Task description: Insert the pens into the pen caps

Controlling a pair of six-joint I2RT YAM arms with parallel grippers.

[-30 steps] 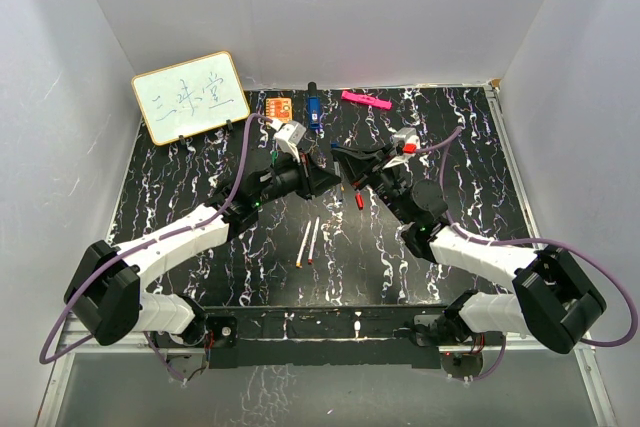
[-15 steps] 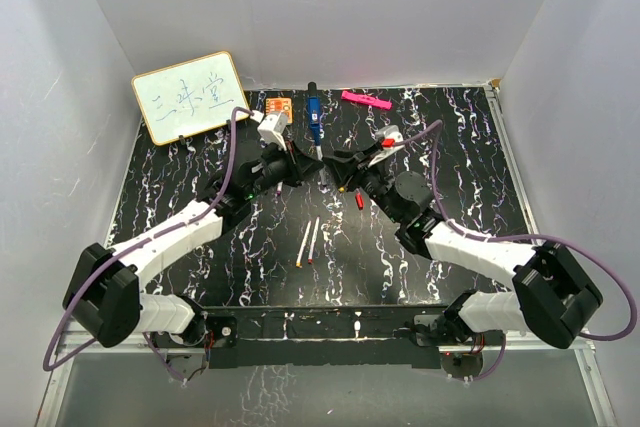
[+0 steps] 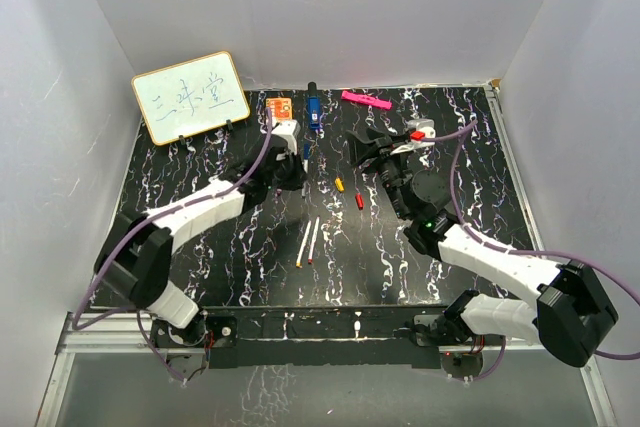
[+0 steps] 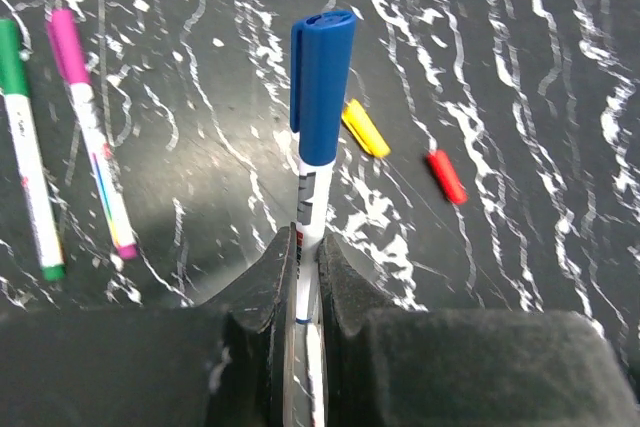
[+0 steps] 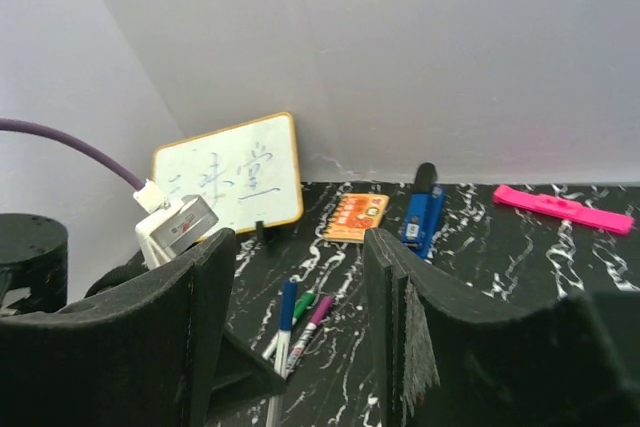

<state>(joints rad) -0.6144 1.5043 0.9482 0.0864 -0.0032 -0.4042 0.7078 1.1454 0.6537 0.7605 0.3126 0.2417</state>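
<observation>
My left gripper [image 4: 307, 247] is shut on a white pen [image 4: 312, 197] that wears a blue cap [image 4: 320, 82]; from above this gripper [image 3: 298, 169] sits left of centre. A yellow cap [image 4: 365, 128] and a red cap [image 4: 445, 176] lie loose on the table beyond it. Two capped pens, green [image 4: 25, 167] and purple [image 4: 95, 147], lie side by side to the left. Two uncapped pens [image 3: 308, 242] rest nearer the arms' bases. My right gripper [image 3: 372, 150] is raised at centre right, its jaws open and empty [image 5: 298, 277].
A whiteboard [image 3: 190, 95] stands at the back left. Along the back edge lie an orange notepad [image 3: 278, 107], a blue stapler [image 3: 313, 110] and a pink bar [image 3: 366, 100]. White walls close in the black marbled table [image 3: 200, 237].
The right gripper has opened, let go and drawn back to the right. The left gripper has moved back and left, keeping the pen with the blue cap on it.
</observation>
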